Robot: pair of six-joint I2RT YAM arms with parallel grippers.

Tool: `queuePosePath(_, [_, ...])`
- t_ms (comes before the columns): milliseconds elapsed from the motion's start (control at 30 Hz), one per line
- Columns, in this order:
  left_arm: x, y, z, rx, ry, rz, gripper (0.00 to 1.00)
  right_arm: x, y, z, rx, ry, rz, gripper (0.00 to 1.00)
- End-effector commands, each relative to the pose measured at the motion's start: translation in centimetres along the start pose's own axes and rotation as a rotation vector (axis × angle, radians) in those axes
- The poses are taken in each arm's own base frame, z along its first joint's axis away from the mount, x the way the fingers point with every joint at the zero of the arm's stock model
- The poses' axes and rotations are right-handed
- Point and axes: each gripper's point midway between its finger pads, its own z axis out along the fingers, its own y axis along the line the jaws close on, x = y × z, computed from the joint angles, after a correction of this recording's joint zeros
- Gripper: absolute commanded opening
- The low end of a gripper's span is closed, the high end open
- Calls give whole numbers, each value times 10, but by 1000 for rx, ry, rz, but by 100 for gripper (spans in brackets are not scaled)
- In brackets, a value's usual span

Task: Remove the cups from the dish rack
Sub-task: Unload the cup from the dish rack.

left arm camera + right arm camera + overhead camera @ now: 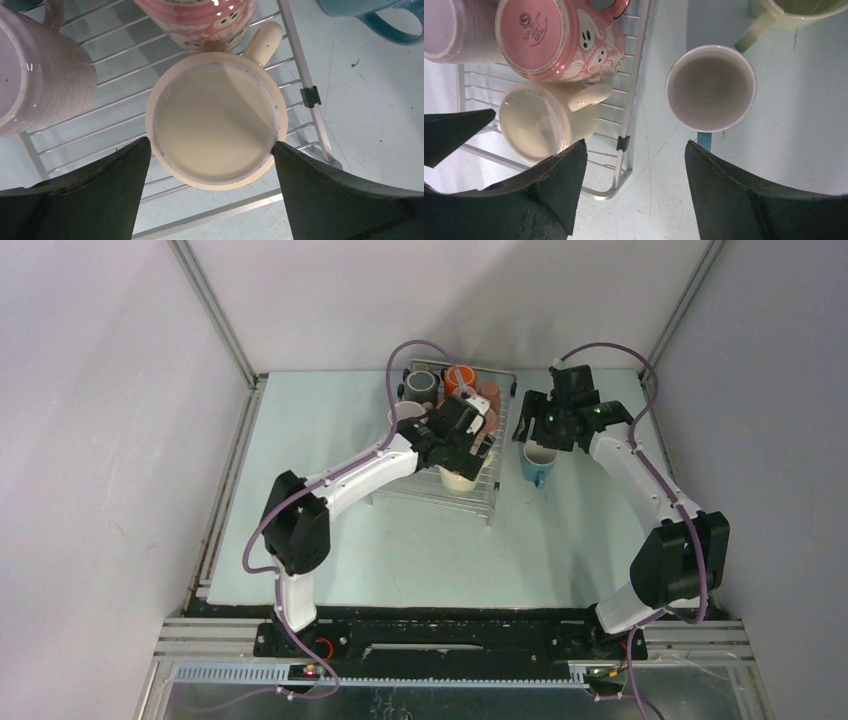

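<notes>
Two grippers, both spread, gripping nothing. Left gripper [211, 145] straddles cream mug [215, 120] on dish rack [300, 75], lined up to grasp. Right gripper [635, 146] hangs above blue mug [710, 87], upright on table [799, 125] beside rack: apparently unloaded.

In the top view the left end effector [462, 453] covers the middle of the dish rack [472, 499]. The mugs under it show only as slivers, and those crowded along the rack's far edge are small but can be told apart. The right end effector [545, 440] hides the far side of the blue mug [537, 473], which stands on the tabletop [330, 490] just off the rack's right edge. The left wrist view cuts the lilac mug [35, 75] at its left edge and the pink mug [200, 20] at the top. Whether the fingers [100, 185] touch the cream mug [215, 120] cannot be told. The right wrist view cuts the pale green mug [784, 12] at the top.
</notes>
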Motion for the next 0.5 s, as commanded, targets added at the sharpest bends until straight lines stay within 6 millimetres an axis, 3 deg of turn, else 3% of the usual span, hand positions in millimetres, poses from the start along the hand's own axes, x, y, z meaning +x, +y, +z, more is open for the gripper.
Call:
queuePosePath(0, [22,29,-6,-61,79,48,100,-2,8,2,-28,-17,8,77])
queuePosePath(467, [22,42,-8,-60,90,38,100,12,25,15,-64,21,-36,71])
